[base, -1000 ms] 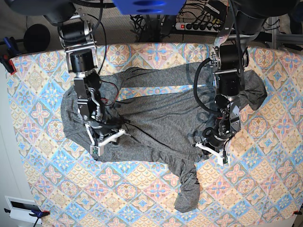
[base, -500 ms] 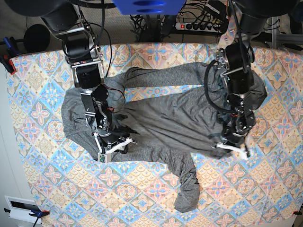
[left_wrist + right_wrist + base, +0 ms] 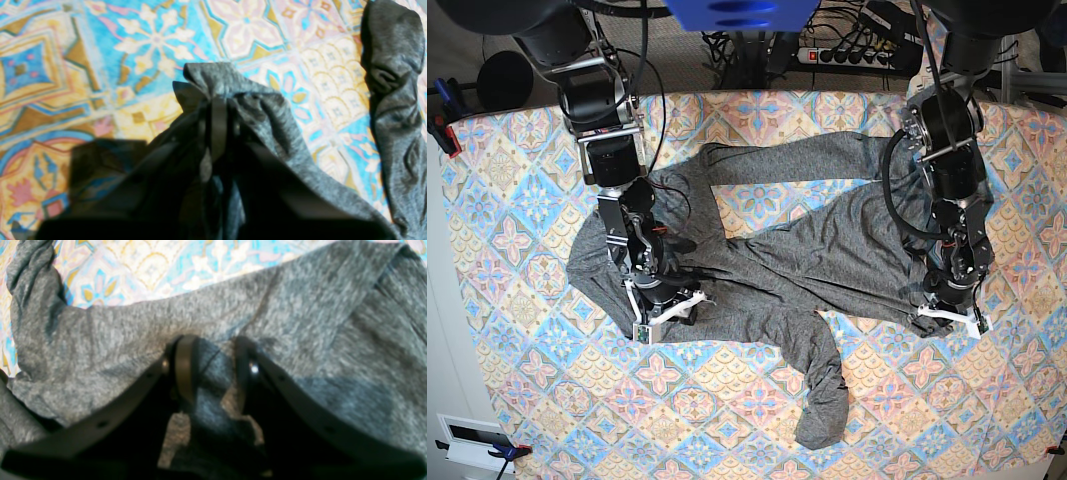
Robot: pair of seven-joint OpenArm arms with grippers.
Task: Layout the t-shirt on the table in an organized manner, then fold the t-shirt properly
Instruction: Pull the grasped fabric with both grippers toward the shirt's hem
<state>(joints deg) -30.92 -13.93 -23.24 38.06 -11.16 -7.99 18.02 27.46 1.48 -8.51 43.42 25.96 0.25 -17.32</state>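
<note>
Grey heathered soft knit long-sleeved t-shirt [image 3: 797, 265] lies rumpled across the floral-tiled counter [image 3: 507, 200]; left pincer [image 3: 218, 110] clamps its edge, right pincer [image 3: 210, 370] straddles fabric, half-spread. Limp, light cloth: grip hems, probably.

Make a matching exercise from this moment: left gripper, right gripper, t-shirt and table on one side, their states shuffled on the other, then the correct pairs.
Things:
1. left gripper
2. right gripper
3. t-shirt
4. table

States:
A. covered with a blue, pink and cream tile-pattern cloth
B. jaws apart, pressed down on grey fabric
C. spread out, one sleeve trailing toward the near edge
D. shut, pinching a bunched edge of fabric

Pairs: 1-D, 2-B, 3-C, 4-A
</note>
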